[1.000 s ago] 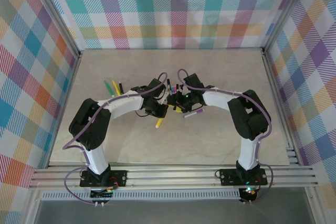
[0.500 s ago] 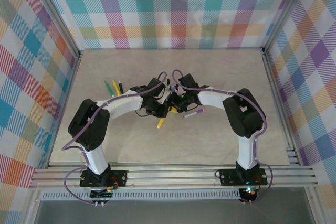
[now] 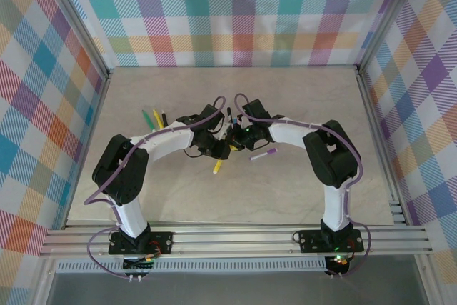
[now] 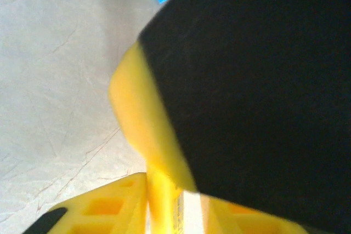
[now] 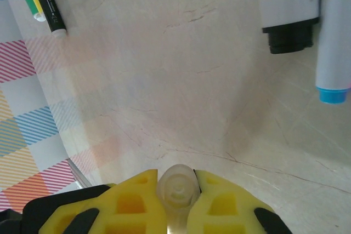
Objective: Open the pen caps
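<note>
— What were the right fingers (image 5: 137,201) doing?
— They were clamped on a pale round pen end (image 5: 176,186) at the bottom centre of the right wrist view. Beyond it, on the bench (image 5: 164,80), a black-tipped white pen (image 5: 288,9) and a blue-tipped white pen (image 5: 334,42) lay side by side at the upper right.
— And the left fingers (image 4: 104,209)?
— Slightly open around a yellow highlighter (image 4: 134,113) rising from the bottom centre. A blurred black shape (image 4: 263,91) covered the right side, and I couldn't tell what it was.
— From above?
— Both pairs met mid-bench. A yellow pen (image 3: 218,167) lay just below them and a purple-capped pen (image 3: 264,153) to the lower right.
</note>
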### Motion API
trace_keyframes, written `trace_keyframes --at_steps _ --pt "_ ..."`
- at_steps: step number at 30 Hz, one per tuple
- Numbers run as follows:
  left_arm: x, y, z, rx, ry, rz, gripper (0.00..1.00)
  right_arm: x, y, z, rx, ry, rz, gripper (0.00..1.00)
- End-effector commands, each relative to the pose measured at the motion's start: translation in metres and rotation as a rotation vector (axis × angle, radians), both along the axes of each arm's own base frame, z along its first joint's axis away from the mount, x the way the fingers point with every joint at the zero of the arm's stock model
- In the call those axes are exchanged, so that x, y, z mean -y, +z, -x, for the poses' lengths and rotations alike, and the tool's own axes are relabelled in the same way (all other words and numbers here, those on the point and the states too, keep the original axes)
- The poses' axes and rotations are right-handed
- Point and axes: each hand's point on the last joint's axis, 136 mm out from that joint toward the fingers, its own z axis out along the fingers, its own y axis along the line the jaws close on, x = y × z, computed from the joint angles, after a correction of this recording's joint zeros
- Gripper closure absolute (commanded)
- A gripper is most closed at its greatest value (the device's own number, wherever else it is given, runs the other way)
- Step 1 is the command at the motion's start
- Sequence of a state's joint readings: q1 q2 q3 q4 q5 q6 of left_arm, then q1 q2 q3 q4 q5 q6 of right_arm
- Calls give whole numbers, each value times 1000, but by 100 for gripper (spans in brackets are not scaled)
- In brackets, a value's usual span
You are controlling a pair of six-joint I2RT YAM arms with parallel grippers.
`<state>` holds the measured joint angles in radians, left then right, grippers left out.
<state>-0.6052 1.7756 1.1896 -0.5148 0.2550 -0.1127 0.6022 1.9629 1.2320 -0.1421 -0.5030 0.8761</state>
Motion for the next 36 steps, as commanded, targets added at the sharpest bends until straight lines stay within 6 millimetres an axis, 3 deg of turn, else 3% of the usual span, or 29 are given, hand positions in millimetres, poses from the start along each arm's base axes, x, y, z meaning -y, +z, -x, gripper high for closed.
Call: trace_keyframes --at_steps 1,14,15,17,20,23,28,30,32,36 --pt "4 14 0 17 16 56 67 -10 17 -3 23 17 -39 100" --pt "-3 7 16 -25 25 58 71 -12 40 -10 60 11 -44 100" --pt "-3 6 18 -28 22 57 74 -11 42 -11 67 8 -44 100" --pt "-2 6 18 -28 20 60 96 -11 44 -13 72 10 -45 100" --pt "0 6 21 -34 11 73 100 -11 47 -16 83 10 -36 100" --pt "6 9 40 -55 -39 111 100 6 54 -38 112 -48 -17 100" --pt "11 12 92 -87 -112 121 100 64 79 -113 156 -216 -29 100" --pt "11 17 105 -88 -132 135 100 79 87 -130 164 -246 -30 100" --pt "4 24 98 -37 -100 108 100 86 92 -137 170 -252 -27 100" --pt "-17 44 53 61 34 22 100 109 94 -135 193 -263 38 100"
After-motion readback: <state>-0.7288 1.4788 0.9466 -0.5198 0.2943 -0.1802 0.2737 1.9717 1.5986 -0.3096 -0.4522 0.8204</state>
